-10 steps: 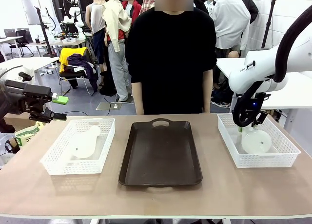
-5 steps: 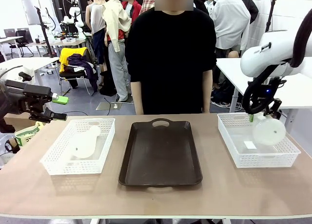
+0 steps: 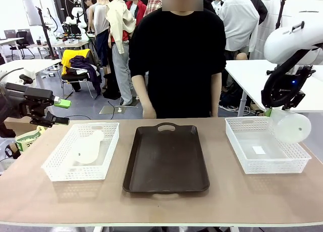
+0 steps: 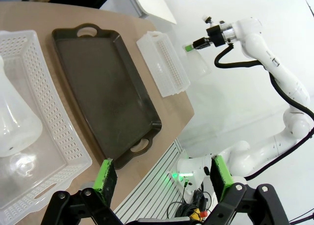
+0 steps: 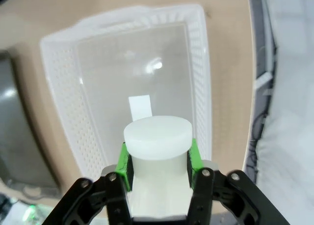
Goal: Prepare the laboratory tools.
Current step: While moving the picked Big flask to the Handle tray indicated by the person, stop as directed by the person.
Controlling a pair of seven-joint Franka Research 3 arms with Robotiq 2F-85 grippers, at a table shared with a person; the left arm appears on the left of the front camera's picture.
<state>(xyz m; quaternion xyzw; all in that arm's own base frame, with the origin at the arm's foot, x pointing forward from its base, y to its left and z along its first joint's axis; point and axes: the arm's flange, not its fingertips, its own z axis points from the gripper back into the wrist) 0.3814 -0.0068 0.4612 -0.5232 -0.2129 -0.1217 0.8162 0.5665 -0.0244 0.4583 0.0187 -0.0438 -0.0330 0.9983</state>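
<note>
One frosted-white flask hangs tilted above the right end of the right white basket, and my right gripper is shut on its neck. The right wrist view looks down past the flask's round mouth, clamped between the green pads, onto the basket with a white label on its floor. The second flask lies on its side in the left basket. My left gripper hovers open off the table's left edge, away from that flask.
A dark brown tray lies in the middle between the baskets. A person in black stands at the far edge with a hand near the tray's handle. From the left wrist, the tray and my right arm are visible.
My right gripper has lifted the flask out of the right basket, up and to the right. The left arm has stayed still.
</note>
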